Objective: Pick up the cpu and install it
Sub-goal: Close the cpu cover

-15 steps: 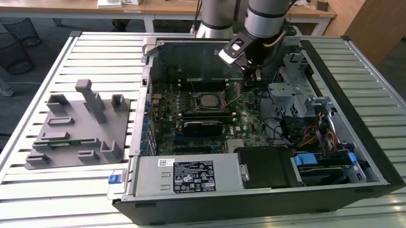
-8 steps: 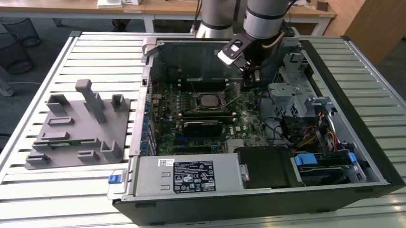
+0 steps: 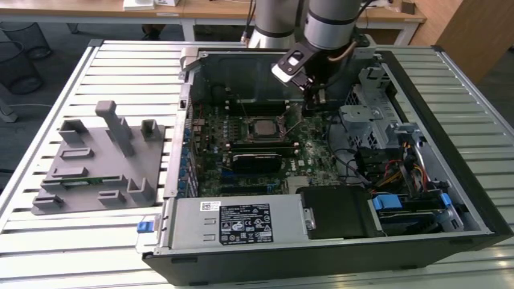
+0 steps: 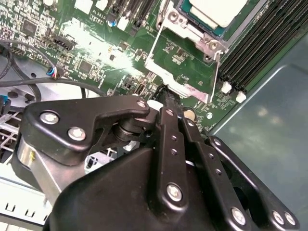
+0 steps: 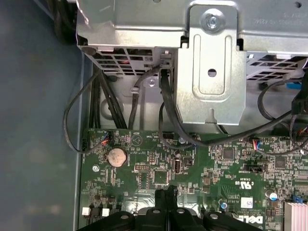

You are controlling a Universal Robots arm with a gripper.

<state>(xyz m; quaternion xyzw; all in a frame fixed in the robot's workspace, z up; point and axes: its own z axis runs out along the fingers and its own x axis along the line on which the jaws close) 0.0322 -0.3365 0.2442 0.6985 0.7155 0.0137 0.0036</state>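
Note:
The cpu (image 3: pixel 263 127) is a small silver-topped square lying in the socket on the green motherboard (image 3: pixel 241 114) inside the open computer case. In the second wrist view the cpu (image 4: pixel 219 8) sits in the socket beside a hinged metal socket frame (image 4: pixel 210 45). My gripper (image 3: pixel 315 97) hangs over the board to the exterior view's right of the cpu, a little apart from it. Its black fingers (image 4: pixel 169 109) are shut together with nothing visible between them, the tips close above the board near the frame's edge. In the first wrist view the gripper (image 5: pixel 166 193) points at the board.
A grey fixture tray (image 3: pixel 96 156) with a green memory stick (image 3: pixel 84 179) lies at the exterior view's left. Inside the case are a black card (image 3: pixel 257 161), a black block (image 3: pixel 337 211), a metal drive cage (image 5: pixel 211 62), loose cables (image 5: pixel 166 110) and memory slots (image 4: pixel 260 43).

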